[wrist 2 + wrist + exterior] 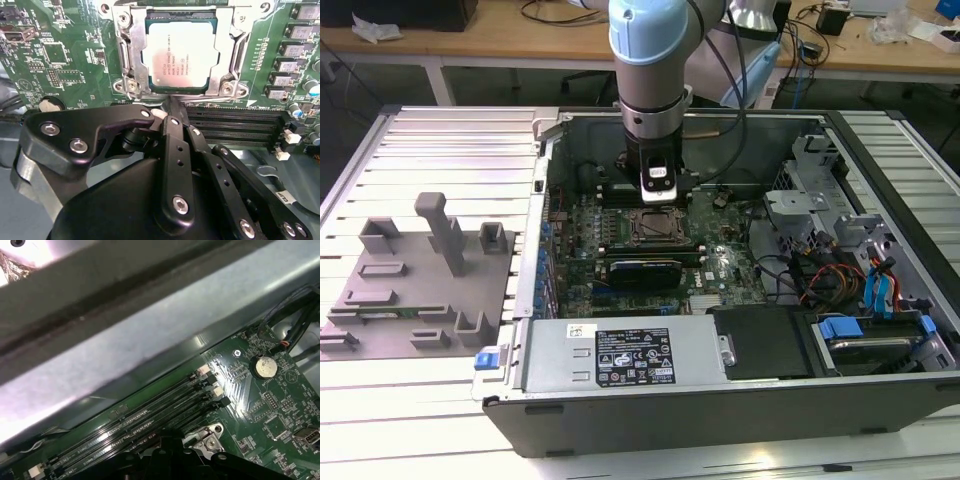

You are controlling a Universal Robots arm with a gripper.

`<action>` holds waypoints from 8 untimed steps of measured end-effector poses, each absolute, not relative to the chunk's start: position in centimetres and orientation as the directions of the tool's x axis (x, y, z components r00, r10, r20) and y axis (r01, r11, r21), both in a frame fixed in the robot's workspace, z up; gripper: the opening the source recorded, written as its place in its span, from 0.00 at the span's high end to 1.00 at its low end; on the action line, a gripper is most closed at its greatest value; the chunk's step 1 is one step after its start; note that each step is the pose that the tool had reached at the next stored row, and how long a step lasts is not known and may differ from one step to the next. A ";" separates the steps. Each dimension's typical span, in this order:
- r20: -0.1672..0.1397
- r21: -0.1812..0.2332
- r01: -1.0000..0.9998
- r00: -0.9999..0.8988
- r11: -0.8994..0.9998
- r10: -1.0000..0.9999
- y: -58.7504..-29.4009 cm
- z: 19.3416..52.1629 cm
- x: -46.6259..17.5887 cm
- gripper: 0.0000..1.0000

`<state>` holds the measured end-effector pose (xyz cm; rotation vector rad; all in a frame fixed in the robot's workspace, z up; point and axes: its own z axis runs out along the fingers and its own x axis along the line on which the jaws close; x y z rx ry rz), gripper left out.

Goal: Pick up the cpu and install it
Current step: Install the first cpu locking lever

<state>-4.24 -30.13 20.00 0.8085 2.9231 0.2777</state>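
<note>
The cpu [179, 56], a pale silver-white square chip, lies flat inside the metal-framed socket [129, 65] on the green motherboard in the second wrist view. My gripper [167, 106] hangs just beside the socket's edge, its black fingers [172, 150] brought together with nothing between them. In the exterior view my gripper [658, 192] stands upright inside the open computer case, directly over the far edge of the socket [658, 226].
A grey fixture plate [420, 290] with upright blocks lies at the exterior view's left, outside the case. The power supply [620, 355] sits along the case front, with a drive cage and cables [880, 300] at the right. Memory slots [235, 125] run beside the socket. The case wall [125, 330] is close by.
</note>
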 end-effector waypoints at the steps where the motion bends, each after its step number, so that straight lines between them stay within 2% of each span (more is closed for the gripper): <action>1: -0.044 0.199 0.501 -0.854 0.842 0.518 -30.1 19.9 -4.2 0.89; 8: -0.045 0.198 0.505 -0.852 0.840 0.522 -30.1 19.8 -4.0 0.89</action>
